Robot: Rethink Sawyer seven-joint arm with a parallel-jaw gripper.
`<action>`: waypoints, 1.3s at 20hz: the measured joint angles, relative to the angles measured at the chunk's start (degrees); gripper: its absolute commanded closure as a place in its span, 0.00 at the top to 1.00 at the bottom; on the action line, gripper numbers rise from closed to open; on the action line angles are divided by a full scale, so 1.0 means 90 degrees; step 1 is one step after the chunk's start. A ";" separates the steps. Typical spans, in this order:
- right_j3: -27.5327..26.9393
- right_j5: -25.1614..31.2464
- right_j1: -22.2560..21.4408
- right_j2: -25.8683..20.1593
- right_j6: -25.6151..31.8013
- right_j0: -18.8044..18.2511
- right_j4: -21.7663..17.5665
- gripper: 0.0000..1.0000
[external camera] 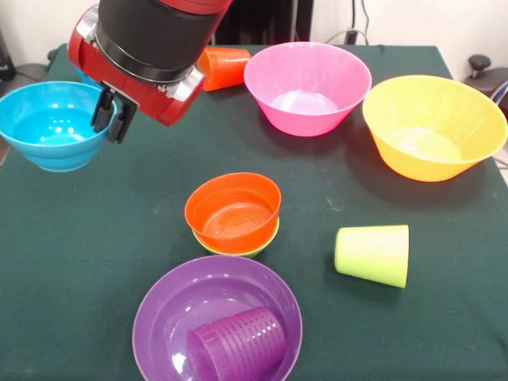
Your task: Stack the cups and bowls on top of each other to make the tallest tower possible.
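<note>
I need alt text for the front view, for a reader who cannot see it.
The gripper holds a blue bowl by its rim, above the green table. An orange bowl sits nested in a green bowl at the centre; a purple cup lies in a purple bowl.

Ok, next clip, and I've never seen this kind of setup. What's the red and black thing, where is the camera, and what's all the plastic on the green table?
The red and black thing is a robot arm; its gripper hangs at the rim of the blue bowl, one finger inside and one outside, apparently clamped on it. The camera faces the robot from across the table. On the table: an orange bowl nested in a green bowl, a pink bowl, a yellow bowl, a lime cup on its side, an orange cup on its side, and a purple cup lying in a purple bowl.
</note>
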State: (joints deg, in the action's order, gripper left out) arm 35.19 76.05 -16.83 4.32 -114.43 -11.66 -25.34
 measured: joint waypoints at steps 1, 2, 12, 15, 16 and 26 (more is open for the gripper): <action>-0.0160 0.0046 0.0100 0.0146 0.0000 0.0096 -0.0017 0.00; -0.0227 0.0063 0.0144 0.0212 0.0000 0.0139 -0.0016 0.00; -0.0476 0.0117 0.0469 0.0791 -0.0432 0.0607 0.0008 0.00; -0.0476 0.0117 0.0535 0.0880 -0.0684 0.0700 0.0085 0.00; -0.0477 0.0117 0.0560 0.0911 -0.0783 0.0730 0.0127 0.00; -0.0606 0.0116 0.0900 0.1142 -0.1546 0.0925 0.0536 0.00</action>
State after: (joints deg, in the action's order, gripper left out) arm 29.73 77.09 -8.73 14.60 -128.34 -3.34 -20.52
